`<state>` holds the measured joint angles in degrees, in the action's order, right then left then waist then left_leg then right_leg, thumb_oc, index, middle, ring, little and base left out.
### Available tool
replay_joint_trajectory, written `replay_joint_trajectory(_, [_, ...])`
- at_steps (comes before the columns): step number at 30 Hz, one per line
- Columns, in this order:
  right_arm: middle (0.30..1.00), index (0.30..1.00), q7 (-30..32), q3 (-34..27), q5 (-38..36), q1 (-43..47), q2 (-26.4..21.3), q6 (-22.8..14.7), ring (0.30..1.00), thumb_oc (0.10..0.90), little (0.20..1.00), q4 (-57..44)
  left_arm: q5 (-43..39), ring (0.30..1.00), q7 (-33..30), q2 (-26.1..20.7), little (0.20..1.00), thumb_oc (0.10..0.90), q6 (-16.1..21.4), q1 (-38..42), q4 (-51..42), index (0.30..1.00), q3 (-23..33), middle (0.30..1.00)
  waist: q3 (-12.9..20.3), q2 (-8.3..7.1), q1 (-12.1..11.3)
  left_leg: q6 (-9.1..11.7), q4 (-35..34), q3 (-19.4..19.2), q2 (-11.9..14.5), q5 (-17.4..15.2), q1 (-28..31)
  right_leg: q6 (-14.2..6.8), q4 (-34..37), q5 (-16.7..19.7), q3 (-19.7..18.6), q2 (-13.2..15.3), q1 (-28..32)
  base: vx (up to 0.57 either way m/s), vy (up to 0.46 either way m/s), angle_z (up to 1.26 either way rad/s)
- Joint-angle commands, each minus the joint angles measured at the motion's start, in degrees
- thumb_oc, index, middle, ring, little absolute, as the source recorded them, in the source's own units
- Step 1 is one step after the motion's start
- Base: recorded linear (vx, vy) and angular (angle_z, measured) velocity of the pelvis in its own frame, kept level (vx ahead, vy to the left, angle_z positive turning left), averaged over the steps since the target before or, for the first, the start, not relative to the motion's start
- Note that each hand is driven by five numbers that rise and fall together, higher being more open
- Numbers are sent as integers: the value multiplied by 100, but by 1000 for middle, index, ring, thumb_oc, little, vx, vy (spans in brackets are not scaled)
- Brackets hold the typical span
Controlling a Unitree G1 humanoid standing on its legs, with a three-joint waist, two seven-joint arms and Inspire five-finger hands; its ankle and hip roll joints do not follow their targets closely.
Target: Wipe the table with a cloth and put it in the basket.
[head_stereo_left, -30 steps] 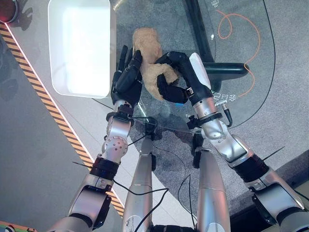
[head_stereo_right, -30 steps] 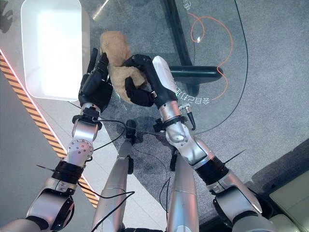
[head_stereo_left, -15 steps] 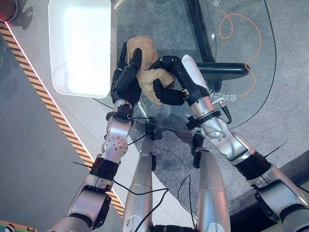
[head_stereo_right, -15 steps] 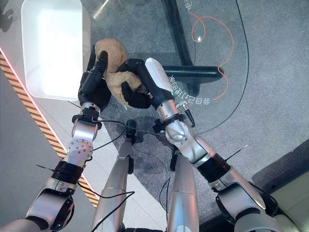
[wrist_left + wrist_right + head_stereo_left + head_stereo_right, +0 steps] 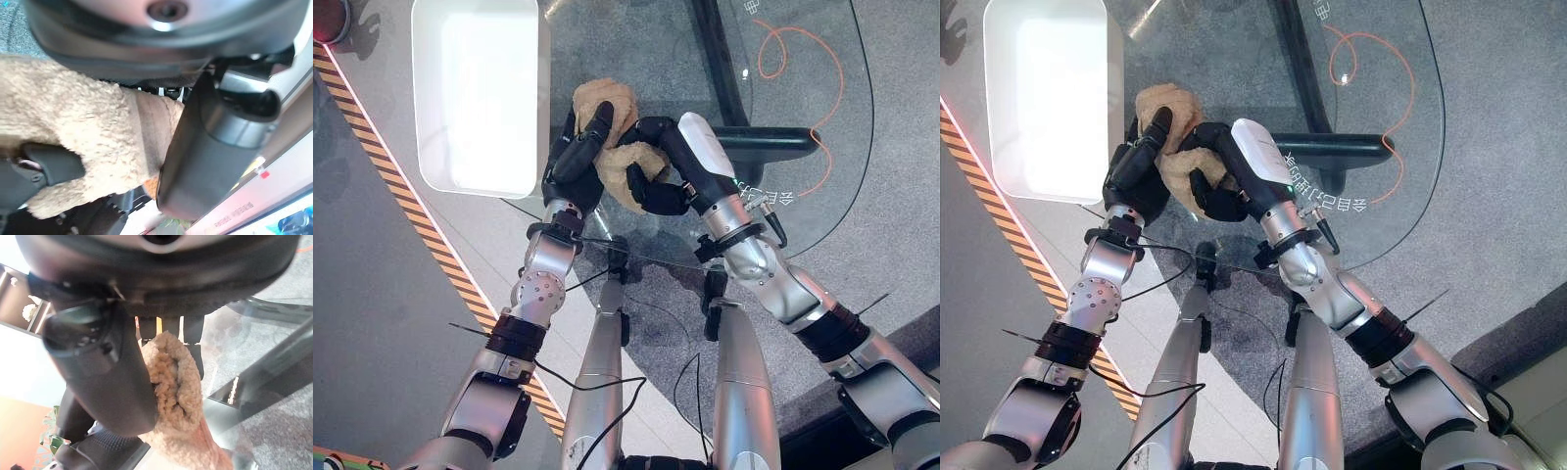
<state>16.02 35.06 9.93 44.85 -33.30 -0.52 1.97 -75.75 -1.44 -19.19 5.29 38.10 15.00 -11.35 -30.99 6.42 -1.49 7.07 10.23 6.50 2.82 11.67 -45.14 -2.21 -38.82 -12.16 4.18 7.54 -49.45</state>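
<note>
A tan fluffy cloth (image 5: 610, 102) is held bunched above the glass table (image 5: 793, 117), right beside the white basket (image 5: 540, 98). My right hand (image 5: 658, 168) has its fingers curled round the near part of the cloth (image 5: 171, 382). Pressed against the cloth's left side is my left hand (image 5: 570, 168), its thumb (image 5: 205, 147) laid over the top of the cloth (image 5: 73, 117). The two hands meet around the bundle, and its lower part is hidden between them.
The basket stands at the table's left edge. A black table base (image 5: 759, 142) and an orange cord (image 5: 795, 44) show through the glass. Yellow-black striped tape (image 5: 431, 250) runs along the floor to the left.
My right hand has carried the cloth a little to the left, against my left hand. The left thumb lies over the cloth's top.
</note>
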Motion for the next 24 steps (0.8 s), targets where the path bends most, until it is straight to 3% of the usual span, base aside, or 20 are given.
replay_joint_trajectory(1, [300,300,89,72,280,982,259,-709,300,100,200,-1088,252,900,477,-99,900,800,23,720,-539,900,-182,900,119,-252,-2,-681,648,-695,-726,-943,191,-189,1786,1143,310,-287,403,0,0,0])
replay_joint_trajectory(3, [300,300,136,106,291,1024,212,-727,300,100,200,-1090,377,900,485,-154,900,800,-6,730,-488,900,-233,900,119,-248,-9,-686,647,-687,-730,-941,189,-197,1791,1152,312,-281,400,0,0,0])
replay_joint_trajectory(4, [300,300,148,108,298,1027,203,-740,300,100,200,-1092,389,759,475,-170,735,635,21,730,-484,759,-240,759,119,-247,-9,-687,651,-683,-731,-942,184,-197,1793,1153,309,-282,398,0,0,0])
replay_joint_trajectory(5, [300,300,154,101,297,1031,191,-742,300,100,200,-1104,401,660,456,-188,620,520,32,723,-494,660,-242,660,119,-246,-11,-689,656,-681,-734,-947,185,-196,1796,1153,308,-282,400,0,0,0])
replay_joint_trajectory(6, [300,300,165,101,285,1040,176,-764,300,100,200,-1102,403,359,446,-195,269,169,75,715,-490,359,-239,359,119,-248,-10,-693,658,-682,-735,-951,188,-194,1795,1150,305,-287,403,0,0,0])
replay_joint_trajectory(7, [300,300,167,101,282,1042,174,-766,300,100,200,-1100,401,300,449,-196,200,100,82,714,-488,300,-238,300,119,-248,-10,-693,658,-683,-735,-952,188,-193,1795,1150,305,-288,404,0,0,0])
replay_joint_trajectory(24, [300,300,240,88,259,1135,209,-777,300,100,200,-1029,563,300,124,-119,200,100,736,777,-532,300,-119,300,119,-279,-33,-678,635,-663,-749,-945,197,-188,1835,1142,309,-297,430,0,0,0])
